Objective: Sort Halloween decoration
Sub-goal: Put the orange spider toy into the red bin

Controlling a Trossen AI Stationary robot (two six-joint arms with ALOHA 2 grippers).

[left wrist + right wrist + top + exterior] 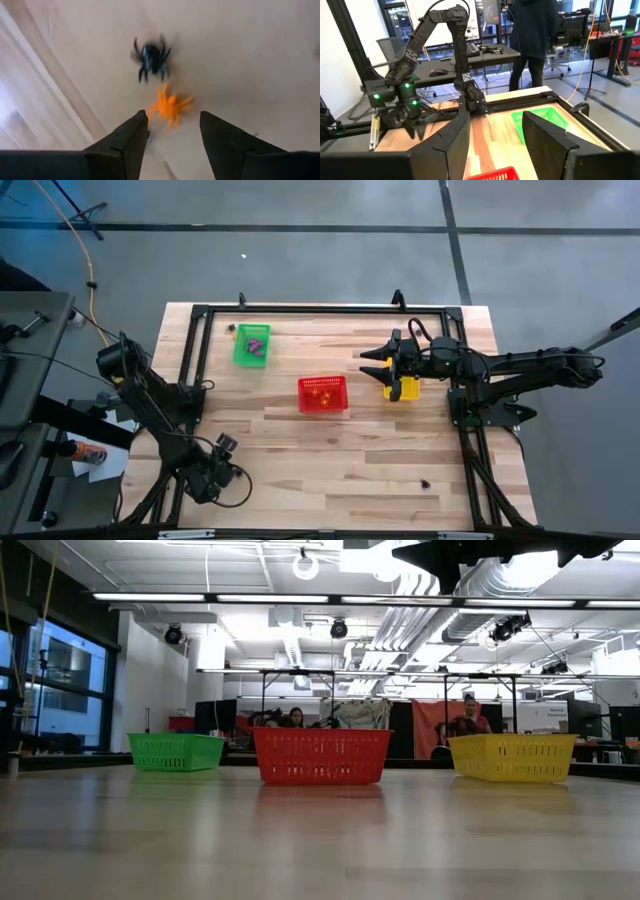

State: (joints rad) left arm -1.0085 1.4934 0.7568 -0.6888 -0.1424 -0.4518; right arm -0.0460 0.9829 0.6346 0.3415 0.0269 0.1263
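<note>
In the left wrist view an orange spider trinket (170,107) and a black spider trinket (151,57) lie on the wooden table. My left gripper (172,130) points down over them near the table's near left corner (215,475), open. The orange spider lies just beyond its fingertips, untouched. The green basket (252,345) holds purple trinkets and the red basket (322,395) holds orange ones. My right gripper (370,361) waits level and open above the table, beside the yellow basket (402,389), with nothing between its fingers (495,135).
One small black trinket (425,483) lies near the table's near right corner, and a small dark one (230,328) sits beside the green basket. A black frame (330,308) runs along the table's far and side edges. People (468,720) are in the room beyond.
</note>
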